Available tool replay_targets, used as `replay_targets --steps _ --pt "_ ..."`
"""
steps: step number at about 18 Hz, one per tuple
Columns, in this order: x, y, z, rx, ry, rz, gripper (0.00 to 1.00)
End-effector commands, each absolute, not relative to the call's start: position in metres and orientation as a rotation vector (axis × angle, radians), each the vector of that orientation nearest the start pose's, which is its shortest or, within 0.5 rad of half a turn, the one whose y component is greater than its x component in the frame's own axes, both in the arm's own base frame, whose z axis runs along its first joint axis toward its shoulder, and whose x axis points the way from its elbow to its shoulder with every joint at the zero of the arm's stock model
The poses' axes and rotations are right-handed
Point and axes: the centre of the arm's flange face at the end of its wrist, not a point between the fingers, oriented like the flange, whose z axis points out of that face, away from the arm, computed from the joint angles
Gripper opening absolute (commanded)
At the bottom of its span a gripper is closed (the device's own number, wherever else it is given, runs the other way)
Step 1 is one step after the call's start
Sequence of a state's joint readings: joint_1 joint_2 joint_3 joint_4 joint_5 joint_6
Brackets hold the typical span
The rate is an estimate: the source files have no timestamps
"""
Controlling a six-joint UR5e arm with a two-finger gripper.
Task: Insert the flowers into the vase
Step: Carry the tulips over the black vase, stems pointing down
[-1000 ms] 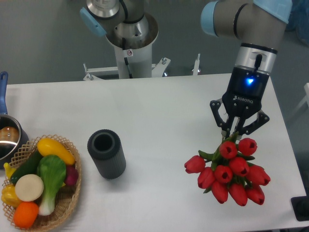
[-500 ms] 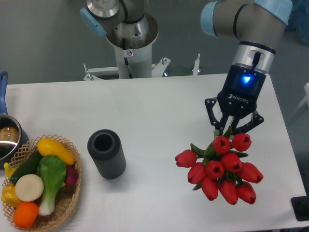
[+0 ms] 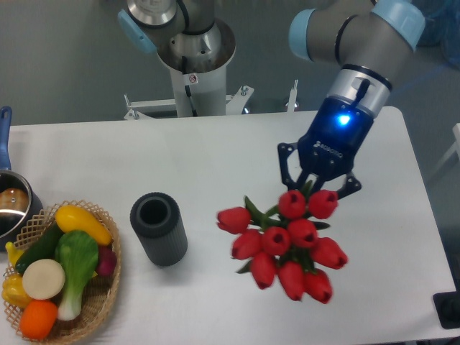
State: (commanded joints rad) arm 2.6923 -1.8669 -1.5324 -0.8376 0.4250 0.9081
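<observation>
A fixed camera looks down on a white table (image 3: pixel 215 151) with a robot arm reaching in from the upper right. The landmark is the dark grey ribbed vase (image 3: pixel 158 228), which stands upright on the table left of centre, its round mouth open to the camera. To the right of the vase, and well apart from it, the gripper (image 3: pixel 313 188) hangs with a blue light glowing on its black body. Its jaws are closed narrowly around the green stems of the flowers (image 3: pixel 287 244), a bunch of red tulip buds that spreads out below the gripper, wider than the vase. The bunch looks slightly blurred. One bud sticks out to the left, the nearest part of the bunch to the vase, but a strip of bare table still separates them. To the left of the vase, near the table's edge, sits a woven wicker basket (image 3: pixel 104 295) filled with toy vegetables and fruit (image 3: pixel 54 266), among them a yellow squash, a green leafy piece and an orange. Farther left of the vase, partly cut off by the frame, is a steel pot (image 3: pixel 13 208) with a blue handle. Behind the vase, beyond the table's far edge, stands a grey robot pedestal (image 3: pixel 194 65).
</observation>
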Motion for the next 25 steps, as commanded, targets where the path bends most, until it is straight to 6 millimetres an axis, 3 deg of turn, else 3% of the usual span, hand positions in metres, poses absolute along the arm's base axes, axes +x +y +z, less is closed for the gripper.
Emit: replay_targets --steps 8,15,20,25 --pt "-0.416 0.5 0.479 -1.927 0.174 -0.328 0.15" --pt "-0.397 0.509 0.473 -1.878 0.203 -0.4 0.15" --pt "-0.363 0.536 0.465 -1.876 0.273 -0.448 0.15" --pt "-0.355 0.542 0.462 -1.78 0.291 -0.54 0.14"
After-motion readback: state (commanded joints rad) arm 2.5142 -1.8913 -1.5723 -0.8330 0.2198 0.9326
